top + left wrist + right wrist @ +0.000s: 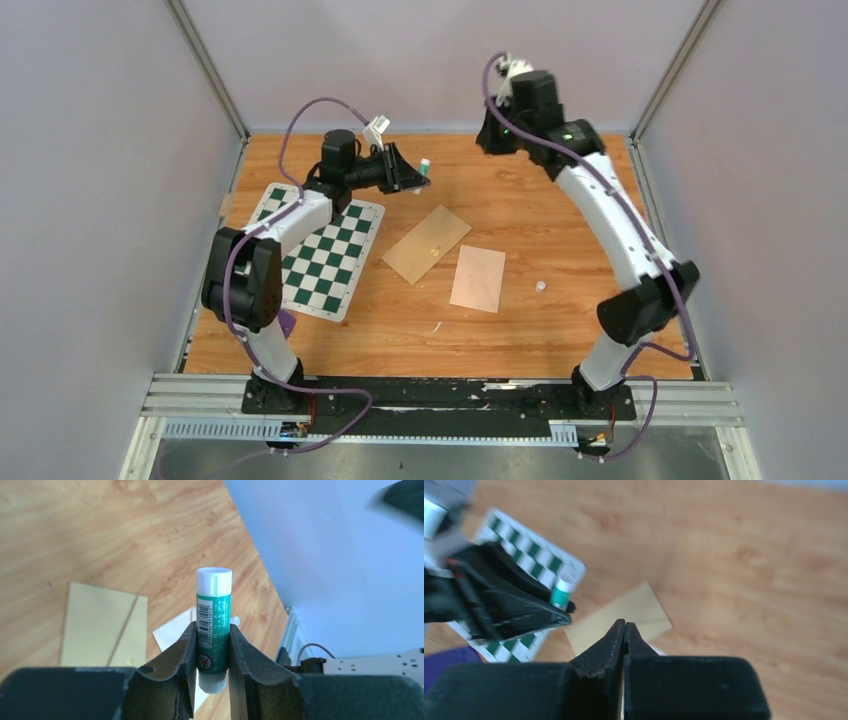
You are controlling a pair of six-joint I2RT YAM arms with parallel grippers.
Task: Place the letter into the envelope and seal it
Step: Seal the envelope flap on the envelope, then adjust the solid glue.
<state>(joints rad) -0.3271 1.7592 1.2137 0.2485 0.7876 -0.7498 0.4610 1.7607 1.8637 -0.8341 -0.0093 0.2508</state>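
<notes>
Presently the left gripper (415,176) clamps a green, white-capped glue stick (214,615) aloft (for sealing, presumably). Right gripper (625,626) is pressed shut, empty.

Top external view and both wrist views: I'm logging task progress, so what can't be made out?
- Small white object: too small in top external view to identify.
- Pale rectangular paper sheet: any print too small from above. In left wrist view, mostly behind the left end effector and green-and-white glue stick.
- Flat tan paper envelope: blurred in right wrist view, near edge behind the right end effector.
</notes>
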